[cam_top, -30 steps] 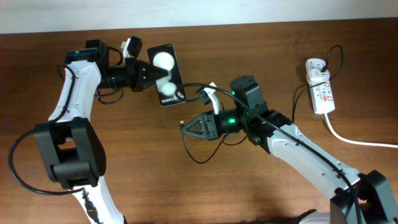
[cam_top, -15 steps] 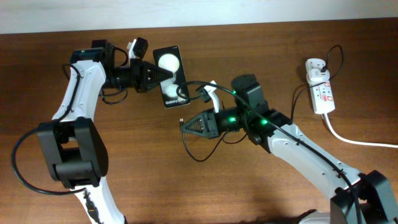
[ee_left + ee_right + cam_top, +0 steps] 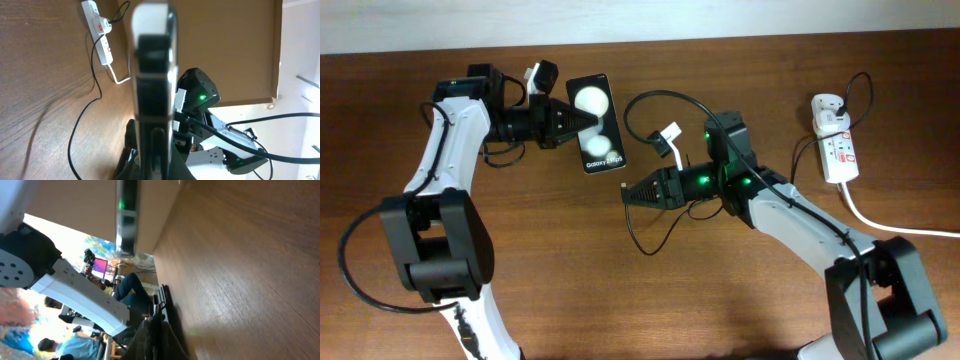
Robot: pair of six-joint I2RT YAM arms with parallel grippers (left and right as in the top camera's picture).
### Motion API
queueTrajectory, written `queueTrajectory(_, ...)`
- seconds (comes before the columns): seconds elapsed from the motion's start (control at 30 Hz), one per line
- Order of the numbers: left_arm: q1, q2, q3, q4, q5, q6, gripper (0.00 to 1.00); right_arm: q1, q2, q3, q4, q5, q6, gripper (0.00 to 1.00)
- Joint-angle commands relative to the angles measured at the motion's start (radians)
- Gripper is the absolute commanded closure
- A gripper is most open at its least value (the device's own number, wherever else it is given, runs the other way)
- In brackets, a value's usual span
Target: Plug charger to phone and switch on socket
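Observation:
My left gripper [image 3: 578, 119] is shut on the black phone [image 3: 603, 150], gripping its long left edge and holding it above the table; two white round blobs face up. In the left wrist view the phone [image 3: 152, 85] stands edge-on between the jaws. My right gripper [image 3: 626, 196] is shut on the charger's tiny plug tip, just below the phone's lower end and a little apart from it. The thin black charger cable [image 3: 642, 240] loops under the right arm toward the white socket [image 3: 839, 152] at the far right. The right wrist view shows the closed fingers [image 3: 158, 337].
A thick white cord [image 3: 890, 225] runs from the socket off the right edge. A white adapter [image 3: 828, 112] sits on the socket's far end. The socket [image 3: 99, 30] also shows in the left wrist view, with the right arm [image 3: 200, 97] close behind the phone.
The left gripper carried the phone slightly right, then held still. The right gripper moved right and up toward the phone's lower end, and its camera's cable loop swung up over the right arm.

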Motion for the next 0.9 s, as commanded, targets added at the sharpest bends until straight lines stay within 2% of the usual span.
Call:
queueTrajectory(0.0, -0.003, -0.003, 0.005, 0.003, 0.031, 0.019, 1.0, 0.001, 0.001, 0.003, 0.045, -0.069, 0.006, 0.96)
queueTrajectory(0.87, -0.015, -0.003, 0.005, 0.011, 0.011, 0.019, 1.0, 0.029, 0.001, 0.003, 0.049, -0.061, 0.043, 0.96)
